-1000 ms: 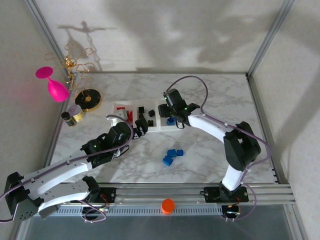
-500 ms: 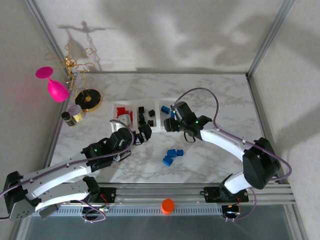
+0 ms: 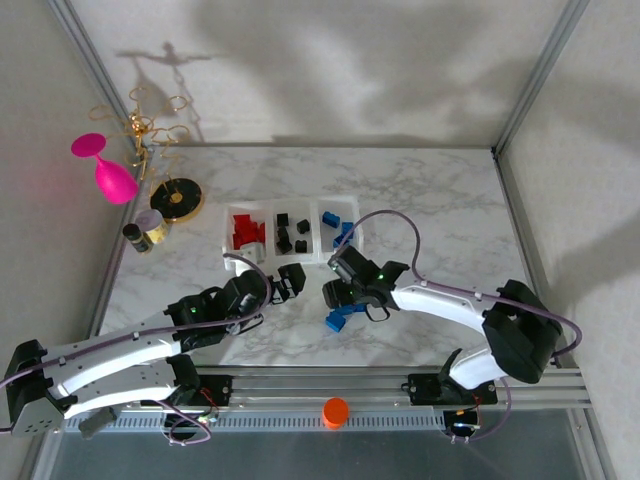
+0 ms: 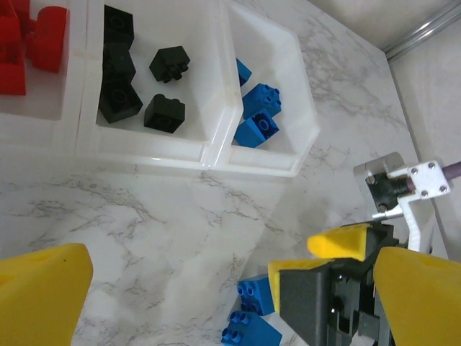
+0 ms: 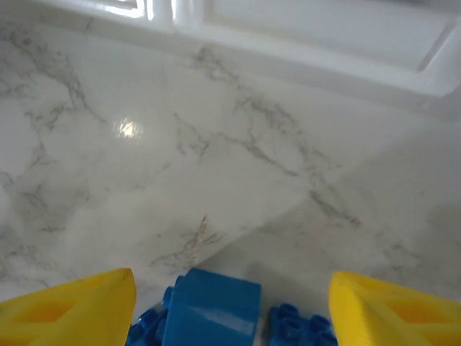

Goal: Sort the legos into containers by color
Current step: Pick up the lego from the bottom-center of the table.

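The containers (image 3: pixel 262 252) hold sorted legos: red (image 3: pixel 243 230) in the left tray, black (image 3: pixel 290 235) in the middle, blue (image 3: pixel 338 230) in the right one. A few loose blue legos (image 3: pixel 340 318) lie on the marble nearer to me. My right gripper (image 3: pixel 334 294) hovers just over them, open, and in its wrist view a blue brick (image 5: pixel 212 310) lies between the yellow fingers (image 5: pixel 72 306) without touching them. My left gripper (image 3: pixel 291 279) stands open beside it, in front of the black tray, holding nothing. The left wrist view shows the black legos (image 4: pixel 137 79), the blue tray (image 4: pixel 299 137) and the loose blue bricks (image 4: pixel 259 299).
A black-and-gold disc (image 3: pixel 182 198), a small jar (image 3: pixel 150 226), a pink goblet (image 3: pixel 110 172) and a gold wire stand (image 3: pixel 150 125) crowd the back left corner. An orange cap (image 3: pixel 335 410) sits on the front rail. Bare marble lies to the right of the trays.
My right gripper has drawn back from the blue tray and come down over the loose blue bricks, jaws a little wider. The left gripper has pulled back slightly toward me.
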`<move>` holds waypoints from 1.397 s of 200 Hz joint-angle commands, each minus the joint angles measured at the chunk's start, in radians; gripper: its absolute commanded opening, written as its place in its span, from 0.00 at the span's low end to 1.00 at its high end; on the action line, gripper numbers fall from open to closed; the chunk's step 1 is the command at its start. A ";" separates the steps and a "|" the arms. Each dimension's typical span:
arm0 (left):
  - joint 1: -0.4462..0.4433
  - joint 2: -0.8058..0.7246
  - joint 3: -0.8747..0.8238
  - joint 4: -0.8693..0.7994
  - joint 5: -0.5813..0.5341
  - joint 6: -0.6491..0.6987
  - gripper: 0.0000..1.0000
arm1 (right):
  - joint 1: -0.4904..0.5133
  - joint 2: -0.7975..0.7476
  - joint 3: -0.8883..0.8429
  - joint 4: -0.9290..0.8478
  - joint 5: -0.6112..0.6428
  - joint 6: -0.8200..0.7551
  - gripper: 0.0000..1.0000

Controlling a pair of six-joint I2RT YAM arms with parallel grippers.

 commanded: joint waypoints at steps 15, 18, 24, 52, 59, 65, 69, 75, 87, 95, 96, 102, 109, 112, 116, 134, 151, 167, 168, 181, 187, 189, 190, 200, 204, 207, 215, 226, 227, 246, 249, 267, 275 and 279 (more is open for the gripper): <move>-0.007 -0.018 -0.021 -0.039 -0.046 -0.036 1.00 | 0.042 0.062 0.000 -0.003 0.035 0.048 0.69; -0.008 -0.019 -0.020 -0.042 -0.047 -0.039 1.00 | 0.042 0.067 0.001 -0.004 0.036 0.049 0.68; -0.007 -0.019 -0.021 -0.047 -0.051 -0.041 1.00 | 0.044 0.078 0.006 -0.007 0.036 0.050 0.67; -0.010 -0.022 -0.029 -0.052 -0.054 -0.053 1.00 | 0.057 0.107 0.017 -0.016 0.062 0.049 0.64; -0.010 -0.025 -0.033 -0.051 -0.054 -0.054 1.00 | 0.058 0.110 0.018 -0.017 0.063 0.049 0.63; -0.009 -0.026 -0.035 -0.052 -0.054 -0.056 1.00 | 0.059 0.116 0.020 -0.018 0.065 0.051 0.62; -0.010 -0.026 -0.034 -0.052 -0.055 -0.057 1.00 | 0.060 0.119 0.022 -0.020 0.064 0.051 0.62; -0.009 -0.028 -0.033 -0.055 -0.056 -0.056 1.00 | 0.062 0.124 0.027 -0.023 0.064 0.051 0.61; -0.010 -0.032 -0.032 -0.056 -0.058 -0.055 1.00 | 0.072 0.129 0.035 -0.029 0.074 0.051 0.59; -0.010 -0.034 -0.032 -0.056 -0.061 -0.052 1.00 | 0.078 0.133 0.037 -0.029 0.080 0.050 0.58; -0.010 -0.034 -0.032 -0.055 -0.061 -0.052 1.00 | 0.078 0.134 0.038 -0.029 0.081 0.051 0.58; -0.010 -0.034 -0.032 -0.057 -0.063 -0.050 1.00 | 0.081 0.138 0.040 -0.029 0.084 0.050 0.57; -0.011 -0.035 -0.032 -0.061 -0.066 -0.051 1.00 | 0.084 0.145 0.045 -0.032 0.084 0.049 0.57; -0.010 -0.036 -0.031 -0.063 -0.066 -0.050 1.00 | 0.086 0.148 0.047 -0.035 0.085 0.049 0.56; -0.010 -0.037 -0.031 -0.066 -0.067 -0.051 1.00 | 0.087 0.151 0.051 -0.041 0.087 0.052 0.56; -0.010 -0.043 -0.030 -0.065 -0.071 -0.050 1.00 | 0.096 0.166 0.068 -0.057 0.107 0.054 0.55; -0.010 -0.047 -0.034 -0.064 -0.072 -0.047 1.00 | 0.098 0.173 0.072 -0.059 0.121 0.051 0.52; -0.010 -0.050 -0.032 -0.070 -0.074 -0.049 1.00 | 0.100 0.175 0.082 -0.068 0.128 0.052 0.50; -0.010 -0.050 -0.032 -0.070 -0.074 -0.049 1.00 | 0.100 0.175 0.083 -0.068 0.129 0.052 0.49; -0.010 -0.053 -0.032 -0.070 -0.073 -0.047 1.00 | 0.100 0.169 0.087 -0.066 0.133 0.052 0.47; -0.010 -0.055 -0.034 -0.069 -0.074 -0.047 0.99 | 0.100 0.166 0.085 -0.063 0.134 0.051 0.46; -0.010 -0.055 -0.035 -0.069 -0.075 -0.047 1.00 | 0.100 0.163 0.085 -0.061 0.134 0.051 0.45; -0.010 -0.054 -0.035 -0.068 -0.075 -0.046 1.00 | 0.100 0.164 0.085 -0.060 0.134 0.050 0.45; -0.010 -0.057 -0.037 -0.069 -0.076 -0.046 1.00 | 0.100 0.159 0.084 -0.057 0.136 0.049 0.44; -0.010 -0.057 -0.036 -0.069 -0.077 -0.048 1.00 | 0.099 0.159 0.084 -0.058 0.136 0.050 0.44; -0.011 -0.057 -0.035 -0.071 -0.077 -0.048 1.00 | 0.100 0.157 0.086 -0.058 0.137 0.049 0.44; -0.010 -0.058 -0.032 -0.073 -0.078 -0.047 1.00 | 0.099 0.152 0.089 -0.061 0.137 0.050 0.43; -0.011 -0.061 -0.032 -0.070 -0.080 -0.045 1.00 | 0.099 0.140 0.096 -0.059 0.138 0.050 0.43; -0.011 -0.062 -0.032 -0.070 -0.080 -0.045 1.00 | 0.099 0.139 0.096 -0.059 0.138 0.049 0.43; -0.010 -0.063 -0.032 -0.062 -0.085 -0.038 1.00 | 0.098 0.114 0.110 -0.057 0.157 0.038 0.43; -0.010 -0.063 -0.030 -0.062 -0.085 -0.037 1.00 | 0.096 0.109 0.115 -0.060 0.161 0.037 0.43; -0.010 -0.059 -0.019 -0.062 -0.094 -0.030 1.00 | 0.089 0.091 0.144 -0.073 0.188 0.024 0.43; -0.010 -0.057 -0.015 -0.057 -0.106 -0.028 1.00 | 0.084 0.085 0.159 -0.077 0.207 0.010 0.43; -0.009 -0.056 -0.014 -0.053 -0.111 -0.027 1.00 | 0.079 0.083 0.165 -0.076 0.216 0.003 0.43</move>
